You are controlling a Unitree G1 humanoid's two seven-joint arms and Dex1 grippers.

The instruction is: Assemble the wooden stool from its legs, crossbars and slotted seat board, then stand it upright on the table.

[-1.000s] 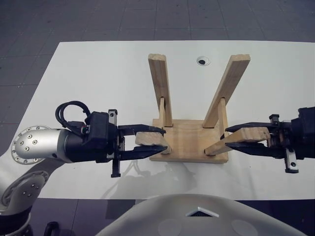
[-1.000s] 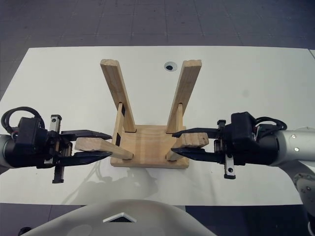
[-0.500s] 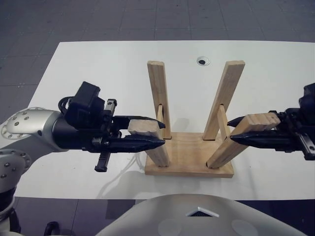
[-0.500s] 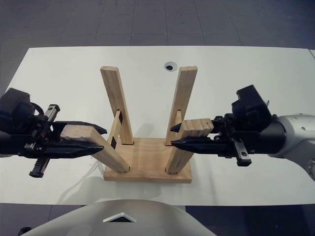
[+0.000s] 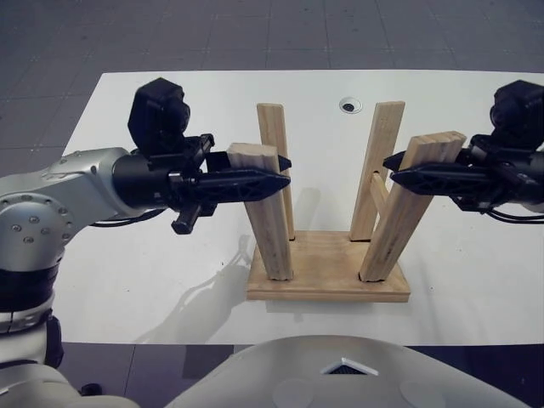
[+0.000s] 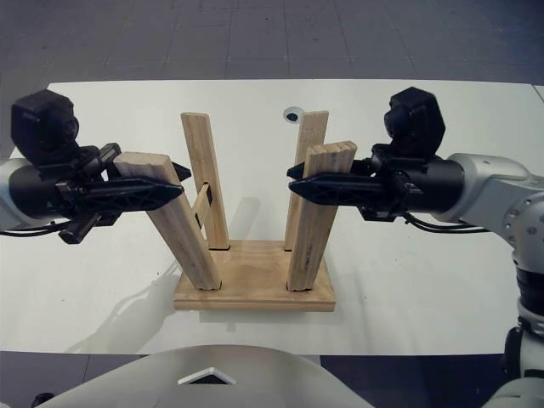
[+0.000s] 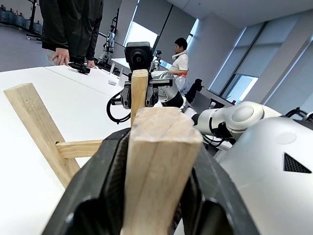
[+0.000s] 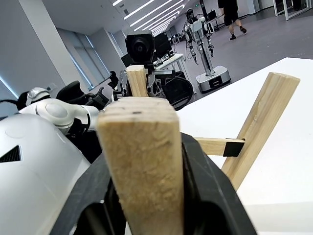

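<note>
The wooden stool is upside down, its seat board (image 5: 327, 274) just above the white table (image 5: 153, 272) and its legs pointing up. My left gripper (image 5: 277, 172) is shut on the top of the near left leg (image 5: 270, 234). My right gripper (image 6: 295, 181) is shut on the top of the near right leg (image 6: 308, 246). The two far legs (image 5: 274, 136) (image 5: 380, 144) rise behind them, each joined to a near leg by a crossbar (image 6: 202, 204). In the left wrist view the gripped leg end (image 7: 159, 161) sits between black fingers (image 7: 93, 191). The right wrist view shows its leg end (image 8: 144, 156) likewise.
A round cable hole (image 5: 349, 105) lies in the table behind the stool. Bare table surface spreads to the left and right of the seat board. The near table edge runs just in front of the stool.
Both grippers have risen and moved away from me, holding the near legs. The stool has swung from tilted toward me to legs-up, with the seat board now just above the table.
</note>
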